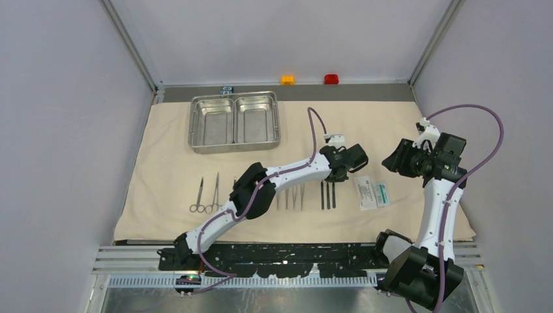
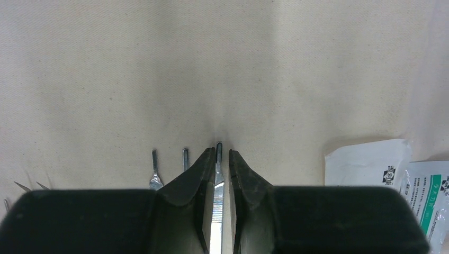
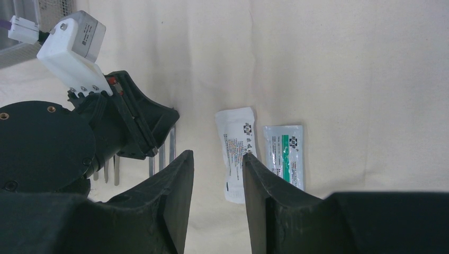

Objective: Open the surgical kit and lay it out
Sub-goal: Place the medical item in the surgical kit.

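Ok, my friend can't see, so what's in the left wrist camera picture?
Two black fingers sit slightly apart on either side of a thin steel tool lying on beige cloth. Two more slim tools poke out to the left, and two white packets, one with green print, lie at the right edge.

Bare beige cloth wrap lies open right of the shiny steel two-compartment tray, while the white-and-black left arm slants over the row of thin straight metal tools, barring access from above.
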`<state>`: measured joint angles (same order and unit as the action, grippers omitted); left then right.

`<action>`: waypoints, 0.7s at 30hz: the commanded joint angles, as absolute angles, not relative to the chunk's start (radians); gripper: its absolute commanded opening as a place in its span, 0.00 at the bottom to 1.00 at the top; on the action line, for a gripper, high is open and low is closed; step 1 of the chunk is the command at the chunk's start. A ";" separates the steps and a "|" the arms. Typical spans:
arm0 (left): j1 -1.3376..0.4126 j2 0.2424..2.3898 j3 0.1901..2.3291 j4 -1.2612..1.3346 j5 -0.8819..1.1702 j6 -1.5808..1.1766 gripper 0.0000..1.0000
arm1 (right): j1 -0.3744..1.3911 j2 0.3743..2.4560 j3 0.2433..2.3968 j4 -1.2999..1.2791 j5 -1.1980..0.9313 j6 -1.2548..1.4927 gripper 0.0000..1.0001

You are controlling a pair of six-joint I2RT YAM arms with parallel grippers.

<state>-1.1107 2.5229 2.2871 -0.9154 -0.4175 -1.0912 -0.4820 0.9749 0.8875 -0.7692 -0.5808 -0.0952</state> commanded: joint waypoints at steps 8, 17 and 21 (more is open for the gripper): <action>-1.106 2.462 2.280 -0.847 -0.474 -1.008 0.25 | -0.490 0.945 0.887 -0.748 -0.606 -0.100 0.44; -1.115 2.360 2.232 -0.776 -0.562 -0.861 0.27 | -0.489 0.931 0.891 -0.747 -0.612 -0.094 0.44; -1.114 2.267 2.167 -0.682 -0.649 -0.709 0.29 | -0.489 0.934 0.904 -0.746 -0.630 -0.082 0.45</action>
<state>-1.1126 2.4413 2.2036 -0.8112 -0.5137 -0.8745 -0.4820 0.9531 0.8875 -0.7692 -0.5976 -0.0944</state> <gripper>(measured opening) 0.283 0.443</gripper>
